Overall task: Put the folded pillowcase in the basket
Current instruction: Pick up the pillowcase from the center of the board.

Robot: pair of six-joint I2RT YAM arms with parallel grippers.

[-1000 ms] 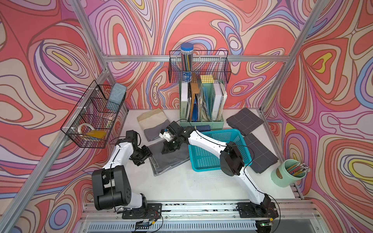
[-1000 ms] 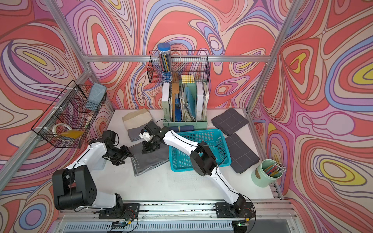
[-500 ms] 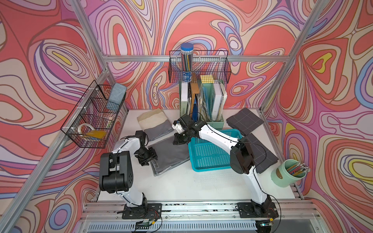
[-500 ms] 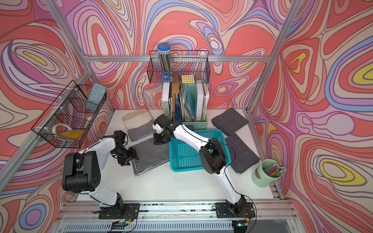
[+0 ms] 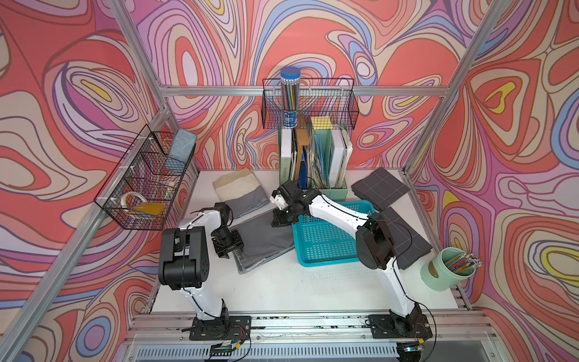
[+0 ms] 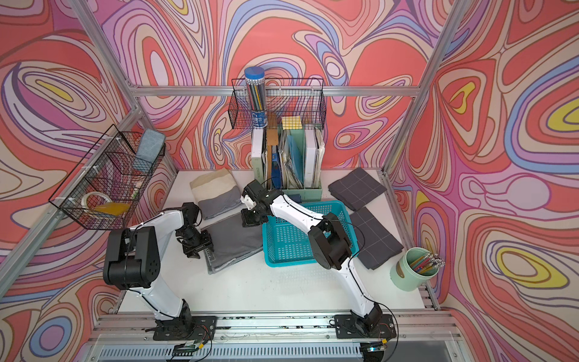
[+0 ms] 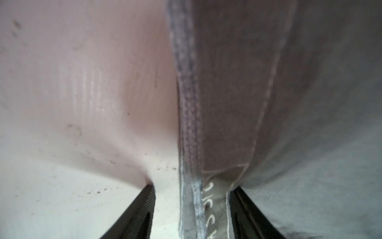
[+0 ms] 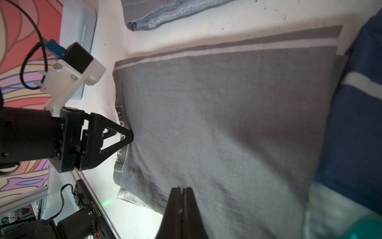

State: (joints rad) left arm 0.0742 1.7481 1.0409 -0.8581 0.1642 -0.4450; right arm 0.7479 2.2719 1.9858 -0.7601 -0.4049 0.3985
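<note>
The folded pillowcase (image 5: pixel 263 241) (image 6: pixel 235 241) is a plain grey cloth lying flat on the white table, its right edge against the turquoise basket (image 5: pixel 329 261) (image 6: pixel 291 261). My left gripper (image 5: pixel 233 247) (image 6: pixel 203 247) is low at its left edge. In the left wrist view it (image 7: pixel 192 207) is open, with the stitched hem of the pillowcase (image 7: pixel 268 103) between the fingers. My right gripper (image 5: pixel 280 219) (image 6: pixel 250 219) is shut, and its tips (image 8: pixel 181 189) hover over the pillowcase (image 8: pixel 227 124) by the basket's far left corner. The basket holds nothing.
A beige and grey folded cloth (image 5: pixel 241 191) lies behind the pillowcase. Two dark gridded cloths (image 5: pixel 379 188) (image 5: pixel 404 241) lie right of the basket. A green file holder (image 5: pixel 313 163) stands at the back, a pencil cup (image 5: pixel 448 266) at the right, and black wire baskets (image 5: pixel 147 181) (image 5: pixel 308 103) hang on the walls.
The right gripper moved right above the pillowcase toward the basket's corner, staying shut. The left gripper lowered onto the cloth's left edge and its jaws narrowed slightly.
</note>
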